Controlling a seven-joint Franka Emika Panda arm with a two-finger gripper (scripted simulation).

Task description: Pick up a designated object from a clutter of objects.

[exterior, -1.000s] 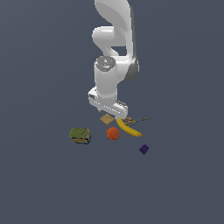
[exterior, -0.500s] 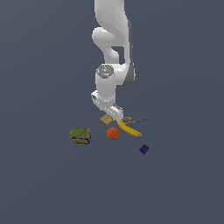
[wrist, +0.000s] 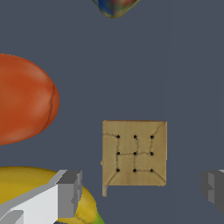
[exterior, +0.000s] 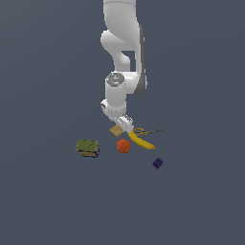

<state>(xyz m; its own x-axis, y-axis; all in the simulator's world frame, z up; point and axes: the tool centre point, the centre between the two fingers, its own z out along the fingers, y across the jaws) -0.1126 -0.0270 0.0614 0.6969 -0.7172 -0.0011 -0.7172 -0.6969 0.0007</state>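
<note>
The tan square block (wrist: 134,153), with dots and cracks on its lighter top face, lies flat on the floor between my two fingertips in the wrist view. My gripper (wrist: 142,188) is open around it, one finger (wrist: 65,192) over the banana's end, the other finger (wrist: 214,187) at the frame edge. In the exterior view the gripper (exterior: 120,125) hangs low over the block (exterior: 116,130), apart from it. The orange-red ball (exterior: 123,146), the yellow banana (exterior: 141,140), the olive-green box (exterior: 87,147), the dark purple cube (exterior: 157,163) and the orange-handled scissors (exterior: 146,131) lie around it.
In the wrist view the ball (wrist: 24,98) and the banana (wrist: 39,192) lie close beside the block on one side. A multicoloured object (wrist: 116,6) shows at the frame edge. The floor (exterior: 201,191) is plain dark grey.
The arm has come down and the gripper is lower over the tan block than before. The objects on the floor have not moved.
</note>
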